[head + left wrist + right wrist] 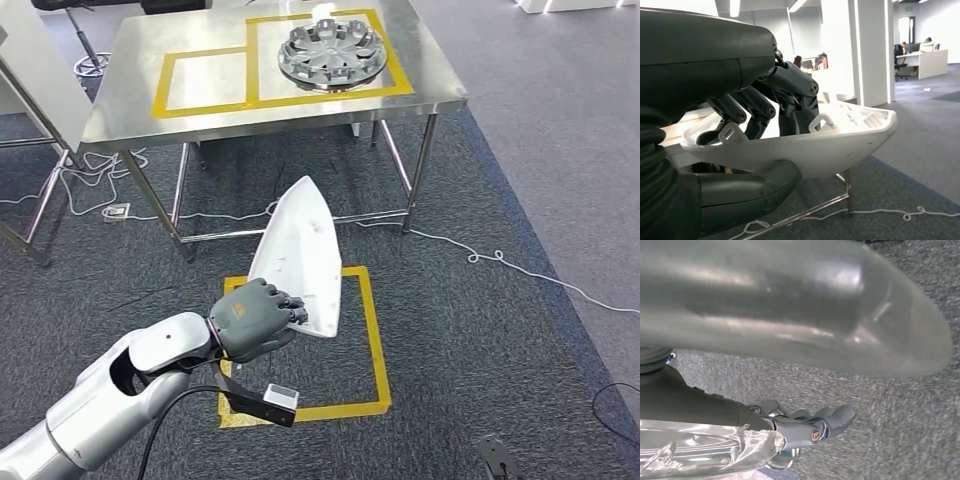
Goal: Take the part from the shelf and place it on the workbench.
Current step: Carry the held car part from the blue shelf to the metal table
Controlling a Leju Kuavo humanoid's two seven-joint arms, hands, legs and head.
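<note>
1. L robot hand is gripping the white part at its wide end: fingers curled over the inner face, thumb under the outer shell, so it's clamped from both sides.
2. Part is held above the carpet, pointed tip toward 12 o'clock, i.e. toward the bench. Reads as carry phase: off the shelf, not yet placed.
3. Part is carried roughly flat, hollow side up per the L wrist view; prob. so it can go down on its outer shell w/o regrip.
4. R robot hand hangs low over carpet, fingers part-curled, nothing visible in it; open vs closed can't tell.
5. Bench is at 12 o'clock, well apart from the part. Yellow tape boxes mark its top; the box at 1 o'clock holds a silver wheel cover, the box at 11 o'clock looks free, likely drop spot.
6. Yellow floor square sits below the part, prob. a stand mark.
7. In the way: white cable on the carpet at 2 o'clock, more cables under the bench at 10 o'clock; trip risk when stepping in.
</note>
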